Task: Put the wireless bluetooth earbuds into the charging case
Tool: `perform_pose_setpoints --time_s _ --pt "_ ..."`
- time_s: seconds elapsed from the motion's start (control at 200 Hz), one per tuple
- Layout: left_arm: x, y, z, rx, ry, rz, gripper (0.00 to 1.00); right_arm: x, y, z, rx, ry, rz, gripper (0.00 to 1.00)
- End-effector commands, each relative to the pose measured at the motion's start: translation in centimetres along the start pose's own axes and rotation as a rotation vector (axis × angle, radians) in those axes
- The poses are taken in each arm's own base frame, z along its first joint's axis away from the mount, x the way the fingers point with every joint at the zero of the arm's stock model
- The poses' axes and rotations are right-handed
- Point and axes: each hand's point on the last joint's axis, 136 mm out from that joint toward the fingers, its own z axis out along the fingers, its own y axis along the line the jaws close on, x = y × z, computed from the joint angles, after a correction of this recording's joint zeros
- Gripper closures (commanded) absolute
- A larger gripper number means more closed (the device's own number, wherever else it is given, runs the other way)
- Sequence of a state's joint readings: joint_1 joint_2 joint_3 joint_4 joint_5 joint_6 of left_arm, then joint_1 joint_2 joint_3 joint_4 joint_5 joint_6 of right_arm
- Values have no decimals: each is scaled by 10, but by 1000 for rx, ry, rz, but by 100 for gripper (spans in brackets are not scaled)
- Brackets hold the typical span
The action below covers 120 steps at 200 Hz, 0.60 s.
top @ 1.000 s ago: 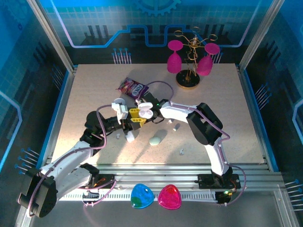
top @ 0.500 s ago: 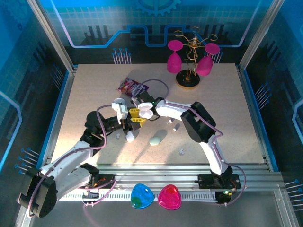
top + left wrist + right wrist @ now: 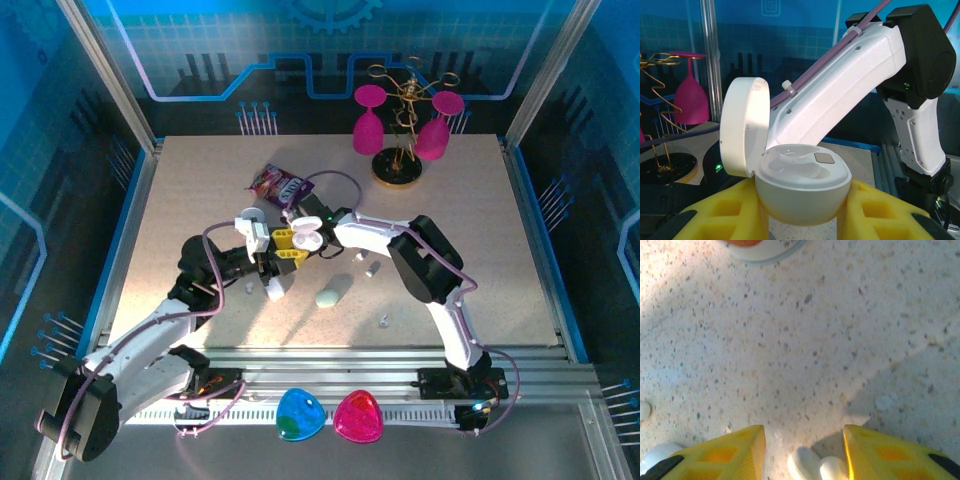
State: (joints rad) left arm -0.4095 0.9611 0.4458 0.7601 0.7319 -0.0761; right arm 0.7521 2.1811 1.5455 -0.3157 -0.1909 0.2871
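Note:
My left gripper [image 3: 288, 247] is shut on the white charging case [image 3: 802, 187], its yellow fingers [image 3: 725, 210] pressing both sides. The lid [image 3: 742, 127] stands open and the two wells inside look bare. My right gripper [image 3: 318, 222] hovers right beside the case [image 3: 307, 239], pointing down at the table. Its jaws are open [image 3: 804, 432]. A small white earbud [image 3: 817, 466] sits between the yellow fingers, close against the right finger [image 3: 875, 450] and clear of the left one. Two more earbuds [image 3: 371, 268] [image 3: 384, 321] lie on the table to the right.
A mint pebble case [image 3: 332, 292] lies just in front of the grippers. A purple snack bag [image 3: 278, 184] is behind them. A gold rack with pink glasses [image 3: 405, 150] stands at the back right. Blue and pink pieces [image 3: 300, 415] rest on the front rail.
The right arm swung slightly left, then back right, its gripper staying beside the case. The left arm and the case it holds have not moved.

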Motion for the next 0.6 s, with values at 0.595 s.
perform_pose_setpoints --time_s 0.595 --pt "-31 -5 -2 8 -73 59 76 -6 -2 -27 223 34 -138 55"
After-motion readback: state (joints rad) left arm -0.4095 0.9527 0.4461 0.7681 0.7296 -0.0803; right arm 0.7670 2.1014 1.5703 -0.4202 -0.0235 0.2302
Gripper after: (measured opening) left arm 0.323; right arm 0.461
